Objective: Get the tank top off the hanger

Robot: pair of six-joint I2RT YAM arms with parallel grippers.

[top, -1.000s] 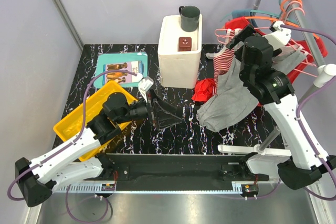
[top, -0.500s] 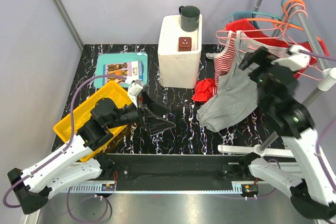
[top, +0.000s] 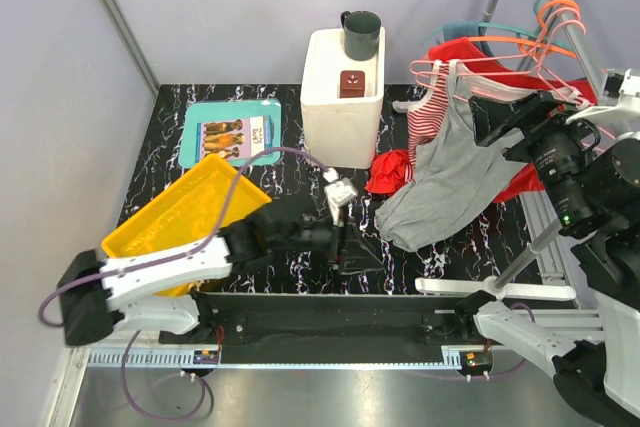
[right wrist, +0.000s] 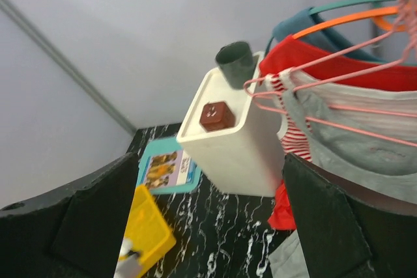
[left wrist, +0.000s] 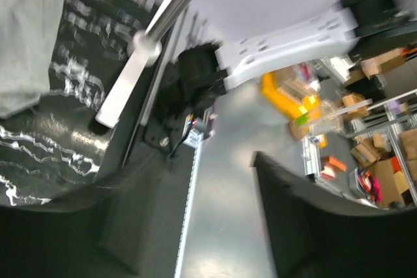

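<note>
The grey tank top (top: 440,187) hangs from a pink wire hanger (top: 480,75) on the rack at the right, its lower part slumped on the black marble table (top: 300,147). In the right wrist view the tank top (right wrist: 365,151) and hanger (right wrist: 313,83) lie at the right. My right gripper (top: 507,137) (right wrist: 208,226) is raised just right of the tank top, open and holding nothing. My left gripper (top: 352,249) (left wrist: 215,226) is held well above the table's front centre, left of the cloth's hem (left wrist: 26,30), jaws apart with nothing between them.
A white box (top: 343,107) carries a dark cup (top: 361,35) and a brown cube (top: 351,82). A yellow bin (top: 180,215) and a teal book (top: 232,132) sit at the left. A red cloth (top: 390,172), a striped garment (top: 428,112) and a red garment (top: 480,50) crowd the rack.
My left arm swung right from beside the yellow bin to the front centre, and its jaws narrowed. My right arm drew back to the right, away from the tank top.
</note>
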